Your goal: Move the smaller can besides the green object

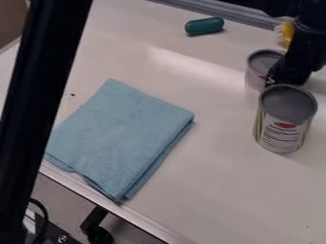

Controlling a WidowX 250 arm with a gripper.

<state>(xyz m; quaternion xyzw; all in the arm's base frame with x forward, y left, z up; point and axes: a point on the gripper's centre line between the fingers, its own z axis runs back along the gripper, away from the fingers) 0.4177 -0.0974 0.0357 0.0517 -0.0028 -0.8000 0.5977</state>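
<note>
The black gripper (288, 75) hangs at the upper right, over the right side of the smaller grey-topped can (256, 80) and just behind the larger can. Whether it touches or holds the smaller can I cannot tell; part of that can is hidden behind the gripper. The larger can (280, 135), with a white, green-striped label, stands upright in front. Toward the back edge, left of the cans, the dark green rounded object (204, 26) lies on the white table (210, 157).
A folded light-blue cloth (124, 136) covers the table's left middle. Behind the smaller can, a yellow object with white bristles (288, 33) is partly hidden by the arm. A metal rail runs along the back, and a thick black bar crosses the left side.
</note>
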